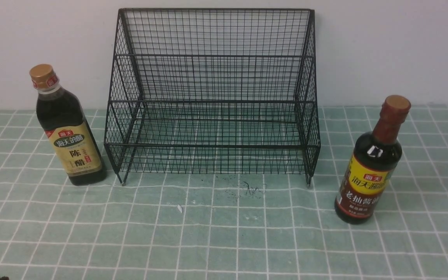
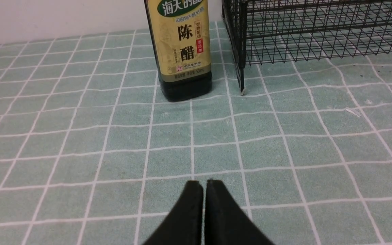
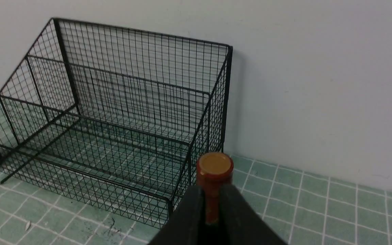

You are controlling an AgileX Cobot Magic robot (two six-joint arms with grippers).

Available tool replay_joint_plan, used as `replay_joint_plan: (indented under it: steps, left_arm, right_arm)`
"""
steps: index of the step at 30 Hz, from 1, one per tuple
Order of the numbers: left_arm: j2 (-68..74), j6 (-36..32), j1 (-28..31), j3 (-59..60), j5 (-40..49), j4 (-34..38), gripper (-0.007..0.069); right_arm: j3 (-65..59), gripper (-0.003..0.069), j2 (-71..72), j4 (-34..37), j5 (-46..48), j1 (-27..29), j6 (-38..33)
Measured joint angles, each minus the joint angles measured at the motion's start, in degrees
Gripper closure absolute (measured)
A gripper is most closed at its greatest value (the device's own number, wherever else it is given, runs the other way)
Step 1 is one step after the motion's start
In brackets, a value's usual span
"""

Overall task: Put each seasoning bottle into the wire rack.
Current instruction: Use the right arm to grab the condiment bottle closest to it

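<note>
Left gripper (image 2: 204,187) closed, empty; right gripper (image 3: 213,191) slightly apart. The red-capped dark bottle (image 1: 368,171) stands right of the black wire-mesh rack (image 1: 212,101), the gold-capped dark bottle (image 1: 72,144) left. Open wider, straddle that red neck squarely!

2 bottles (image 1: 78,144), 1 rack (image 1: 212,101)
</note>
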State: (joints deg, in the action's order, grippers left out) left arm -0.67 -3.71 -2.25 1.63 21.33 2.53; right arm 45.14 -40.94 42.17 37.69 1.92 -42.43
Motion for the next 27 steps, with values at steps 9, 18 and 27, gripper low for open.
replay_joint_plan:
  steps: [9, 18, 27]
  left_arm:
    - [0.0, 0.0, 0.0, 0.0, 0.0, 0.0, 0.0631]
    - [0.0, 0.0, 0.0, 0.0, 0.0, 0.0, 0.0631]
    - [0.0, 0.0, 0.0, 0.0, 0.0, 0.0, 0.0631]
  right_arm:
    - [14.4, 0.0249, -23.3, 4.0, 4.3, 0.0, -5.4]
    - [15.1, 0.0106, -32.7, 8.3, 5.6, -0.1, -10.7]
    - [15.1, 0.0102, -36.0, 4.1, 1.9, -5.9, -11.8]
